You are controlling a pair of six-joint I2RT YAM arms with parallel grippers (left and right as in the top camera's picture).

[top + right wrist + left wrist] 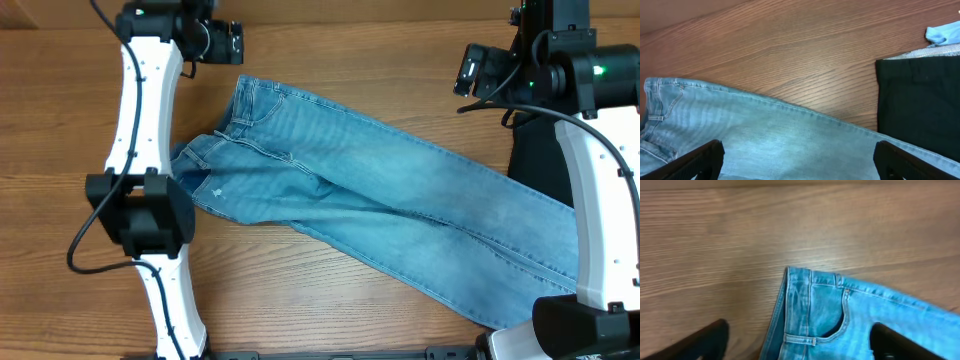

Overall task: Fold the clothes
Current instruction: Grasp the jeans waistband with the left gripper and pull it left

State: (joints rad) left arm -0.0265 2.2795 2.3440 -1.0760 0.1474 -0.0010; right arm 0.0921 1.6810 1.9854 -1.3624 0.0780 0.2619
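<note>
The light blue denim jeans (370, 190) lie flat on the wooden table, waistband at the upper left, legs running down to the lower right. My left gripper (228, 42) is high above the waistband corner (805, 305), open and empty, one finger over the wood and one over the denim. My right gripper (470, 72) hangs open and empty above the upper edge of the leg (790, 145). The hems are hidden under my right arm.
A black cloth (545, 160) lies at the right side of the table, also in the right wrist view (920, 95), with a small light blue scrap (942, 35) beyond it. The left arm's elbow (140, 215) overlaps the jeans' left edge.
</note>
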